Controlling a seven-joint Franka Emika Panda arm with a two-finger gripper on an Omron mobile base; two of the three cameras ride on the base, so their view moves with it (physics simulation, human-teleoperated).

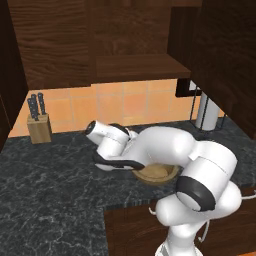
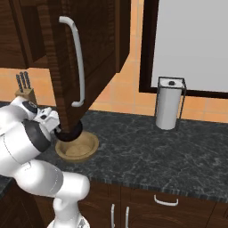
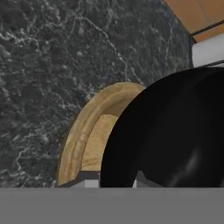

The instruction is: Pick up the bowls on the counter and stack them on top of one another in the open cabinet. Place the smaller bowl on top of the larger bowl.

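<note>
- Your gripper [image 2: 57,127] sits low at the near left of the wooden bowl [image 2: 76,148]; its fingertips are hidden behind the arm in the left base view, but show at the bottom of the hand view, on either side of the black bowl's edge.
- The black bowl appears gripped: in the right base view it hangs at the hand, raised above the wooden bowl's left rim, with its top cut off by the open cabinet door [image 2: 89,53]. You can see the fingertips on either side of its rim in the hand view.
- In the hand view, the black bowl covers most of the wooden bowl; only a crescent of tan rim and pale inside shows past it.
- In the left base view, the arm's white links cover the wooden bowl's back and left side, leaving the front and much of the inside in sight.
- The wooden bowl rests on the dark marble counter [image 2: 147,151], near the front edge.
- The cabinet's shelf board [image 1: 142,66] lies above and behind the wooden bowl; the door, with its long pale handle [image 2: 76,58], swings out directly over the bowl and stands between the bowl and the right base camera.
- A paper towel roll in a wire holder [image 2: 169,104] stands well to the right of the wooden bowl, against the wall.
- A knife block [image 1: 39,125] stands well to the bowl's left, by the orange tiles.
</note>
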